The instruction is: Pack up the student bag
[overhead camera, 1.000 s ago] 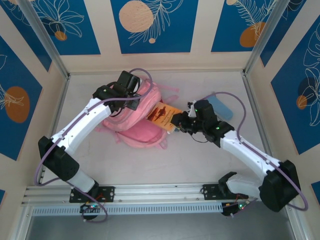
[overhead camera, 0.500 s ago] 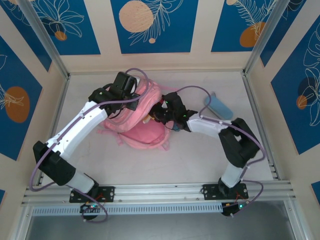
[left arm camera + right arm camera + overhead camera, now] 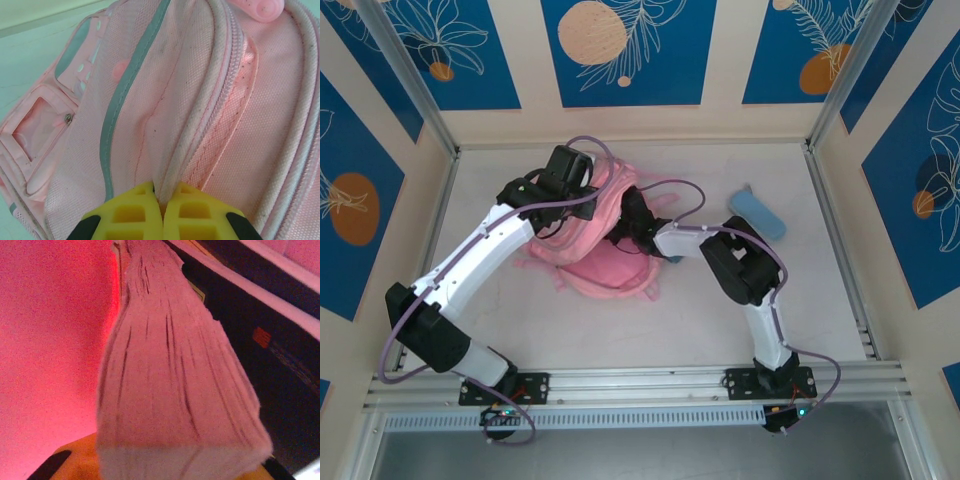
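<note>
The pink student bag (image 3: 588,250) lies at the table's middle, its mouth facing right. My left gripper (image 3: 578,190) is at the bag's upper edge, and its yellow jaws (image 3: 162,200) are shut on the pale zip trim (image 3: 200,115). My right gripper (image 3: 625,225) reaches into the bag's mouth, its fingertips hidden by fabric. In the right wrist view, a thick book (image 3: 170,390) stands page-edge up between the orange fingers (image 3: 75,460), spanning the gap of the right gripper (image 3: 180,470). Red-lit pink lining (image 3: 50,340) is on its left.
A light-blue pencil case (image 3: 757,215) lies on the table to the right of the bag. Pink straps (image 3: 660,180) trail behind the bag. Metal frame posts and patterned walls enclose the table on three sides.
My right arm has pushed left, carrying the orange-covered book from outside the bag into its mouth, where the book is now out of the top view. The left gripper has kept its hold.
</note>
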